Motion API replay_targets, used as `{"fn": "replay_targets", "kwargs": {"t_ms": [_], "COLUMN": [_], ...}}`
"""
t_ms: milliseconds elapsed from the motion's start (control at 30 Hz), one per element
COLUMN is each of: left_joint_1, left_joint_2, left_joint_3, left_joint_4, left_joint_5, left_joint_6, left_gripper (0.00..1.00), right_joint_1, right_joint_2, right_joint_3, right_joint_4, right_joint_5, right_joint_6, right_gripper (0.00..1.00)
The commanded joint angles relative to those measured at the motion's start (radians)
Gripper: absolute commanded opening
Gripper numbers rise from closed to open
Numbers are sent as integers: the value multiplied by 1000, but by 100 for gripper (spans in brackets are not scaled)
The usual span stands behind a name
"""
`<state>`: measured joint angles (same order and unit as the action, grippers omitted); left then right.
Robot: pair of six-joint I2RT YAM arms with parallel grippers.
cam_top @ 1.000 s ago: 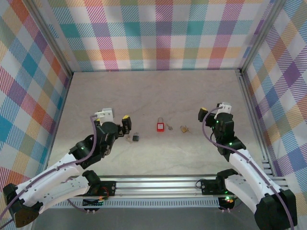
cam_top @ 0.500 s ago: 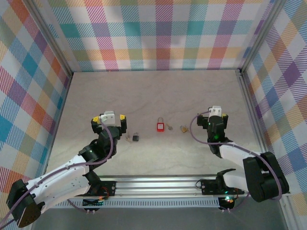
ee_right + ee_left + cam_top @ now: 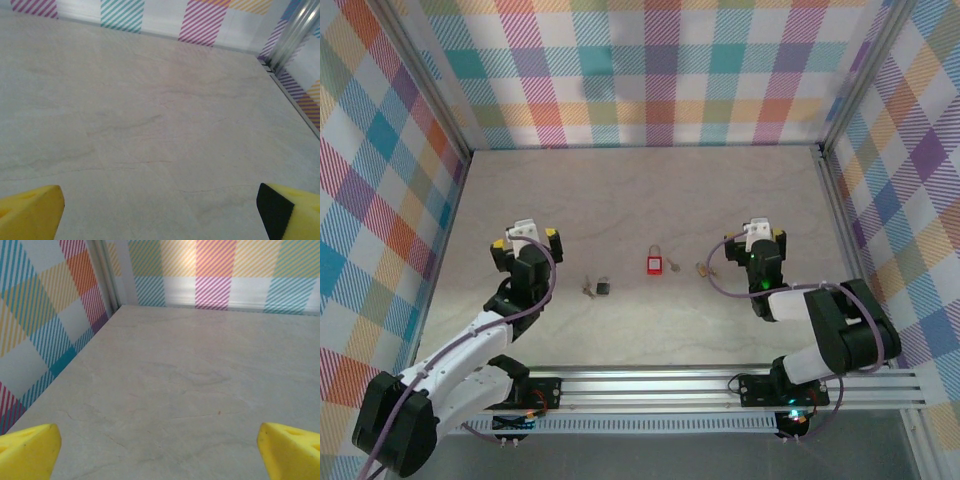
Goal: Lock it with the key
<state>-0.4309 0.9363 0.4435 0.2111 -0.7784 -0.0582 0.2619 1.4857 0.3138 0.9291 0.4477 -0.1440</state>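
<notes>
**Surface** [image 3: 620, 200]: pale, marble-patterned, enclosed by plaid walls [image 3: 650, 70] on three sides. An aluminium rail [image 3: 720, 380] is fitted along the near edge.

**Red padlock** [image 3: 654, 264]: laid flat near the middle of the surface, its shackle turned toward the far wall. A small silvery key [image 3: 672, 266] is laid just beside it on the right.

**Brass padlock** [image 3: 703, 269]: laid to the right of that key and near the right hand. Its detail is too small to be made out.

**Black padlock** [image 3: 603, 287]: laid left of the red padlock and slightly nearer the arms. A small bunch of keys [image 3: 587, 291] is placed just beside it on the left.

**Left hand** [image 3: 525, 239]: spread fully open, with nothing held. It is positioned left of the black padlock and apart from it. In the left wrist view its yellow fingertips [image 3: 27, 450] are seen at the lower corners, with bare surface between them.

**Right hand** [image 3: 757, 240]: likewise spread wide, with nothing gripped, and positioned right of the brass padlock. In the right wrist view its fingertips [image 3: 30, 212] are seen at the lower corners, with bare surface between them.
</notes>
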Motion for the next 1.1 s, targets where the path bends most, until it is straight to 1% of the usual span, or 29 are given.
{"fn": "replay_targets", "kwargs": {"t_ms": [0,100,167,233,300,367,400,500,600,733,800,833,867,900,967,1000,1067], "left_joint_1": [66,117,146,179,202,218,226,245,268,290,295,297,300,302,305,310,324], "left_joint_2": [30,47,66,93,109,114,117,131,145,167,174,177,180,183,186,190,202], "left_joint_3": [0,-1,-2,8,17,16,13,13,8,1,-2,-5,-6,-6,-10,-12,-18], "left_joint_4": [32,55,69,73,72,90,102,126,146,161,174,179,185,191,207,214,236], "left_joint_5": [55,112,117,135,163,190,206,238,270,303,318,327,337,344,352,354,367], "left_joint_6": [-62,-79,-98,-98,-98,-98,-96,-82,-71,-72,-71,-70,-67,-60,-41,-36,-32], "left_gripper": [100,100,100,100,100,100,100,100,100,100,100,100,100,100,100,100,100], "right_joint_1": [-5,-15,-28,-54,-74,-97,-115,-153,-164,-200,-221,-232,-234,-232,-232,-231,-232], "right_joint_2": [21,24,17,6,3,3,4,5,10,19,26,47,74,51,67,54,63], "right_joint_3": [9,11,33,53,62,61,59,81,91,118,111,92,67,81,73,82,78], "right_joint_4": [120,122,65,4,-23,-24,-26,-73,-91,-138,-131,-94,9,-58,-18,-61,-35], "right_joint_5": [-10,-21,-41,-86,-118,-145,-164,-245,-268,-347,-383,-395,-393,-400,-399,-403,-405], "right_joint_6": [-34,-27,-11,10,26,38,82,104,110,129,145,153,146,146,144,147,146], "right_gripper": [99,99,99,99,99,99,99,99,99,99,99,99,99,99,99,99,99]}}
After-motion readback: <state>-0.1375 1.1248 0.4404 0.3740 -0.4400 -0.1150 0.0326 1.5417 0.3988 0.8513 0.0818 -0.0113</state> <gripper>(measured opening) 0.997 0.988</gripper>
